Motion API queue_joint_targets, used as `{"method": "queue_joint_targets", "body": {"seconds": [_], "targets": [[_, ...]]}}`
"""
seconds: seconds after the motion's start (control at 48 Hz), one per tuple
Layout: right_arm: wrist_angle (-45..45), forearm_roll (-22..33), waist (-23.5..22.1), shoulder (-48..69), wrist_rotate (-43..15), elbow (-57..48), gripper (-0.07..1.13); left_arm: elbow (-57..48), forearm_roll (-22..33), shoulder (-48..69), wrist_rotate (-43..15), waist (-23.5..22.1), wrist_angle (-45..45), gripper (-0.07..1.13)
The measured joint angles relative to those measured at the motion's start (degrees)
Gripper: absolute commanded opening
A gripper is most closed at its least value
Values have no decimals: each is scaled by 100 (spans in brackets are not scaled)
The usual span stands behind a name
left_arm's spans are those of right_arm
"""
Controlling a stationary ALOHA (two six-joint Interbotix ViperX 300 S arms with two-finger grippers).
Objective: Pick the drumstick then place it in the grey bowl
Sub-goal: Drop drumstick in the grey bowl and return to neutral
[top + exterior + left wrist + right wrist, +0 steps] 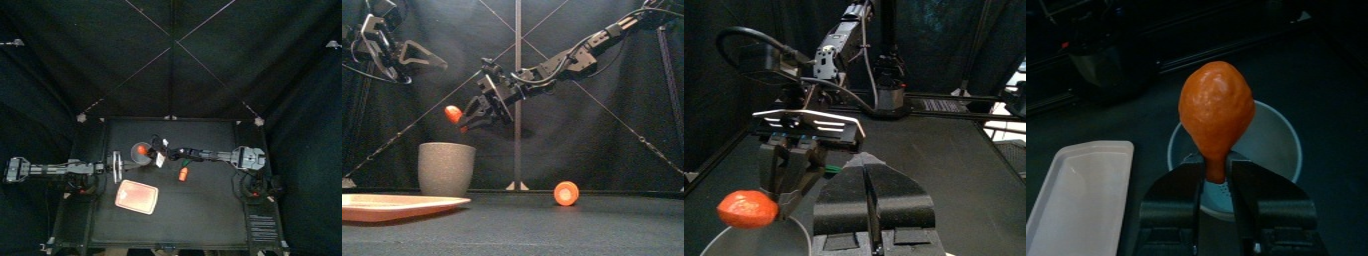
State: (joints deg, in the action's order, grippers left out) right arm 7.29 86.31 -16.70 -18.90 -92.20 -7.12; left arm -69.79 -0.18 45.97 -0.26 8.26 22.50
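The orange-red drumstick point(454, 115) hangs in the air just above the tall grey speckled cup point(446, 168). My right gripper point(477, 112) is shut on its thin end. In the right wrist view the drumstick point(1216, 108) points fat end out over the cup's mouth point(1280, 140). The left wrist view shows the drumstick point(747, 208) over the cup's rim point(778, 238). My left gripper point(871, 195) is raised to the cup's left point(420, 58), its jaws pressed together with nothing between them.
The flat pink tray point(138, 195) lies near the front, left of centre, in front of the cup point(143, 153). A small orange toy point(565, 193) carrot lies on the table to the right of the cup.
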Motion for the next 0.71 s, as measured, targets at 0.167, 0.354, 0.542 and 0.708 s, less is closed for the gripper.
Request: {"method": "queue_joint_targets", "body": {"seconds": [0.167, 0.354, 0.542, 0.708], "targets": [[18, 0, -105, -88, 0, 44, 70, 0, 0, 0, 0, 0, 0, -3], [70, 9, -105, -88, 0, 44, 78, 0, 9, 0, 0, 0, 0, -3], [70, 18, -97, -88, 0, -53, 78, 0, 0, 0, 0, 0, 0, -3], [53, 9, -97, 79, 0, -448, 78, -26, 9, 0, 0, -9, 0, -3]]}}
